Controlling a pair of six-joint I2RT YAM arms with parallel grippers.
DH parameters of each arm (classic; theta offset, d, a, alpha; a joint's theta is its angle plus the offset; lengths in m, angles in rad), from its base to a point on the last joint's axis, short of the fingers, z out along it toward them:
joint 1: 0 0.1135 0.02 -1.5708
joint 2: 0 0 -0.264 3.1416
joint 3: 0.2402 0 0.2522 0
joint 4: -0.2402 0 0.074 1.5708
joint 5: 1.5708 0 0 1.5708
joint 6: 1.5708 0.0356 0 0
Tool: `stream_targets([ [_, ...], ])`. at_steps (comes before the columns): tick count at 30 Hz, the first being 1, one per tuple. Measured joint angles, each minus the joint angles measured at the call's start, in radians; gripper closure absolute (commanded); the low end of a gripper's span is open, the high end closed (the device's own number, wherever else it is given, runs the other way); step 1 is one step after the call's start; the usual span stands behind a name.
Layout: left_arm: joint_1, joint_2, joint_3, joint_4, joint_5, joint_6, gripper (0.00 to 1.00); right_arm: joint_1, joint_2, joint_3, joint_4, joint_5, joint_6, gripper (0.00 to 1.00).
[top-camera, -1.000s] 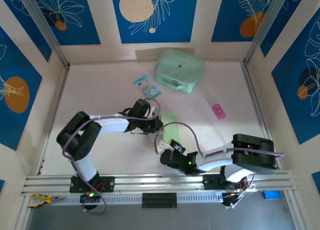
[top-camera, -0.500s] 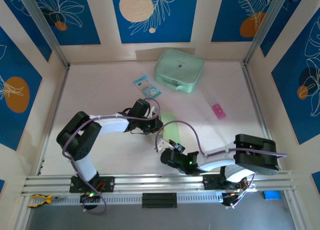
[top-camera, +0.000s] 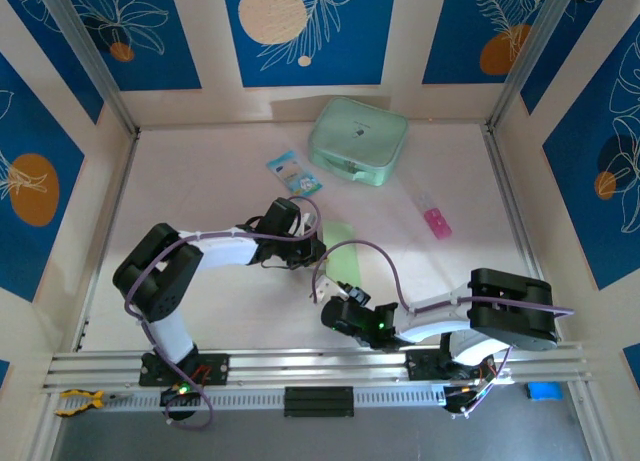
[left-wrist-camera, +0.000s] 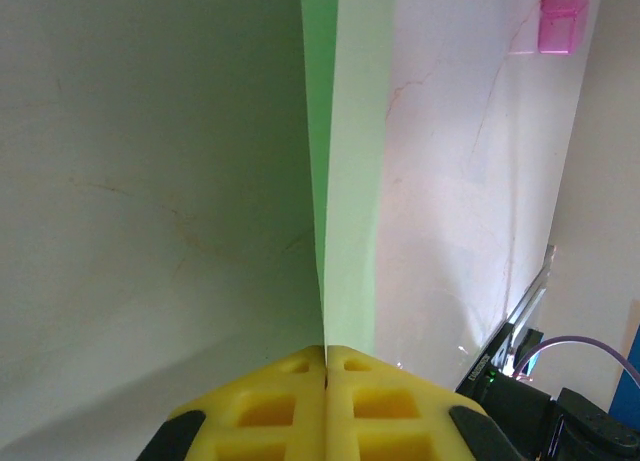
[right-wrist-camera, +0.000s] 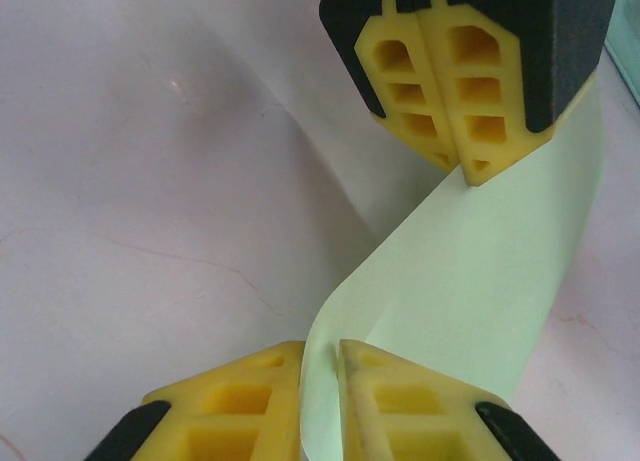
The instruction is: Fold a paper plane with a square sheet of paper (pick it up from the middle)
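Moved: right end effector [right-wrist-camera: 320,356] has drawn its jaws in since a second ago; its arm has shifted slightly.
Near grip: right end effector narrow, a slim gap left, the sheet's near edge between its pads.
Item: square sheet of paper [right-wrist-camera: 480,291], pale green, mid-surface [top-camera: 200,181], bowed between both arms; a narrow strip from above.
Far grip: left end effector [left-wrist-camera: 326,353] pressed together on the sheet's far part.
Progress: judged early; sheet taken up, perhaps one lengthwise fold; no pointed nose or wings seen, so most creasing remains.
Writing: none legible; print on blue-and-white packet [top-camera: 294,172] and mark on mint case [top-camera: 358,141] too small.
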Motion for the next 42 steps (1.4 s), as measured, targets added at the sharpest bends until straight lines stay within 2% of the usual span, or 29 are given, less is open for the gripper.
stream_targets([
  [13,0.002,0.0,0.0,0.0,0.0,0.0,1.0,-0.014,-0.036,-0.003,-0.022,-0.004,0.026,0.97],
  [14,0.002,0.0,0.0,0.0,0.0,0.0,0.99,-0.015,-0.039,-0.003,-0.023,-0.006,0.027,0.98],
  [18,0.005,-0.003,0.0,-0.017,-0.012,0.014,0.83,-0.032,-0.058,-0.003,-0.035,-0.042,0.053,0.98],
  [23,0.021,-0.05,0.0,-0.101,-0.066,0.057,0.7,-0.095,-0.088,-0.003,-0.065,-0.169,0.105,0.98],
  [30,0.04,-0.151,0.0,-0.211,-0.172,0.119,0.67,-0.217,-0.107,0.01,-0.1,-0.431,0.203,0.98],
  [32,0.043,-0.172,0.0,-0.234,-0.196,0.135,0.67,-0.253,-0.116,0.014,-0.102,-0.504,0.232,0.98],
  [35,0.046,-0.19,0.001,-0.255,-0.213,0.161,0.74,-0.308,-0.13,0.028,-0.121,-0.615,0.269,0.98],
  [42,0.047,-0.19,0.002,-0.248,-0.181,0.19,0.81,-0.423,-0.143,0.052,-0.143,-0.855,0.352,0.98],
])
